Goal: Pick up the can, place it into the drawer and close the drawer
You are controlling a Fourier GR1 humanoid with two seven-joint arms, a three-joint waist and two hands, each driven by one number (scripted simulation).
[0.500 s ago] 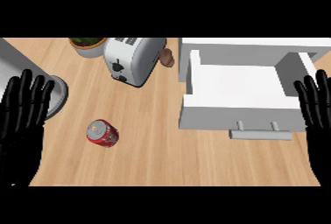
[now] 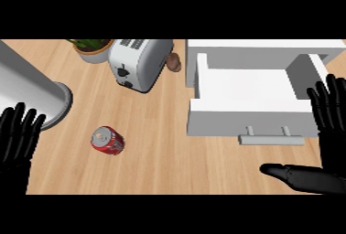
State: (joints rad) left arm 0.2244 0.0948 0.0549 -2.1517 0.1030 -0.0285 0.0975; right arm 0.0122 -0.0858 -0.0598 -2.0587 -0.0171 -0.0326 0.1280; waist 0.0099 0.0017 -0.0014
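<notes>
the can (image 2: pixel 107 140) is standing upright on the desk (image 2: pixel 169 169), its silver top facing up. it is sitting just to the right of the left hand (image 2: pixel 19 135), with a strip of bare wood between them, and nothing is touching it.

the left hand is showing at the view's left edge with fingers straight, spread apart and pointing away, holding nothing. the right hand (image 2: pixel 330 137) is showing at the right edge, fingers likewise straight and apart, with the thumb sticking out leftward low in the view; it too is holding nothing.

judging by this layout, the left hand is the nearer 1 by a wide margin: the can is standing close off its right side, while the right hand is well apart from the can, far across the desk. the drawer (image 2: pixel 250 98) is standing pulled open, white and with nothing visible inside, just to the left of the right hand's fingers, its handle (image 2: pixel 272 138) facing the robot. so the pick is probably falling to the left hand, reaching rightward and closing around the upright can's side, and the drawer is then lying well off to that hand's right.
</notes>
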